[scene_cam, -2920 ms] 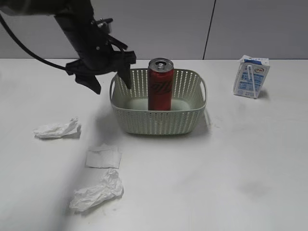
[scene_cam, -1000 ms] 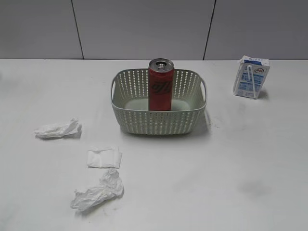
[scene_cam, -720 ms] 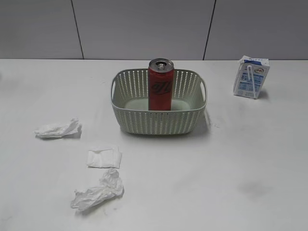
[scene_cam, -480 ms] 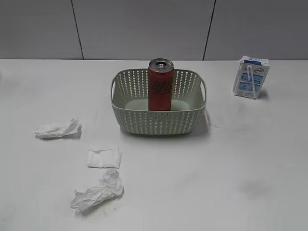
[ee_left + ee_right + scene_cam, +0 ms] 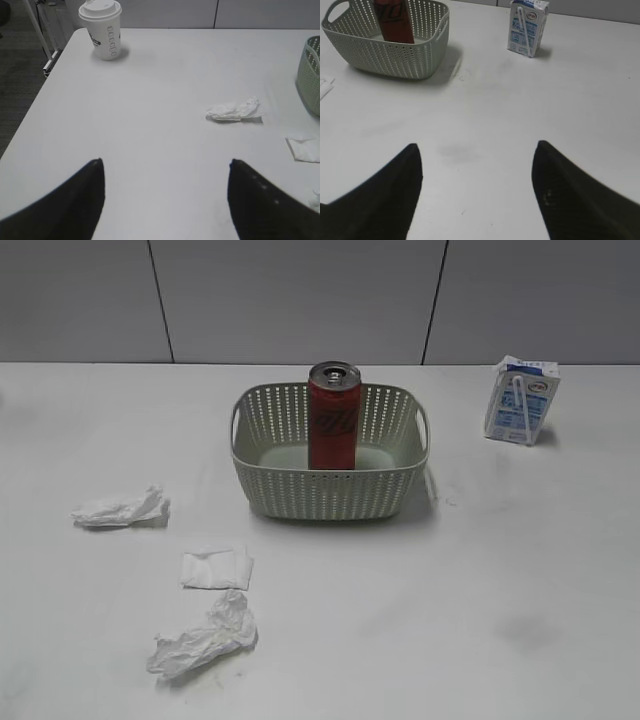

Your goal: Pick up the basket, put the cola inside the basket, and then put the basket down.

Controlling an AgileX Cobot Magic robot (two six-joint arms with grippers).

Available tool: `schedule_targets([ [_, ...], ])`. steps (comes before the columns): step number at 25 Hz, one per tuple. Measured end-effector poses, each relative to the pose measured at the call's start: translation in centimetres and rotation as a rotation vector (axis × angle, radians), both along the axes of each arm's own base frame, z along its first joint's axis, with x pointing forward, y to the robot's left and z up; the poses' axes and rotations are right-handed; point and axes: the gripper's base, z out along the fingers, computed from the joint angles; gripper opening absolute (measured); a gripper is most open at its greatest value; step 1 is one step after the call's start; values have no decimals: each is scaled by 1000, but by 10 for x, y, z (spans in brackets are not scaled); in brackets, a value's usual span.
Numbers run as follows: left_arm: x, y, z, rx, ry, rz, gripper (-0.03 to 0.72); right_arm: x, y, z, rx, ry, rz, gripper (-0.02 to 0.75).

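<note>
The pale grey-green basket (image 5: 330,490) stands on the white table near the back middle. The red cola can (image 5: 333,418) stands upright inside it. In the right wrist view the basket (image 5: 395,57) is at the top left with the cola (image 5: 394,22) in it. In the left wrist view only the basket's edge (image 5: 310,80) shows at the right. My left gripper (image 5: 165,162) is open and empty over bare table, far left of the basket. My right gripper (image 5: 477,147) is open and empty over bare table in front of the basket. Neither arm shows in the exterior view.
A blue-and-white drink carton (image 5: 522,400) stands at the back right, also in the right wrist view (image 5: 526,29). Three crumpled tissues (image 5: 122,508) (image 5: 215,568) (image 5: 200,640) lie left of the basket. A white paper cup (image 5: 101,29) stands at the table's far left corner.
The left arm, which was by the basket's left side 2.9 s ago, has left the exterior view. Over the last second nothing has moved.
</note>
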Motion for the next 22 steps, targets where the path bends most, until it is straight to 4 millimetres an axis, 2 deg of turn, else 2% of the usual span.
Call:
schedule_targets([
  [22,0,0,0,0,-1,0,578,0,2,0,20,4,12,519],
])
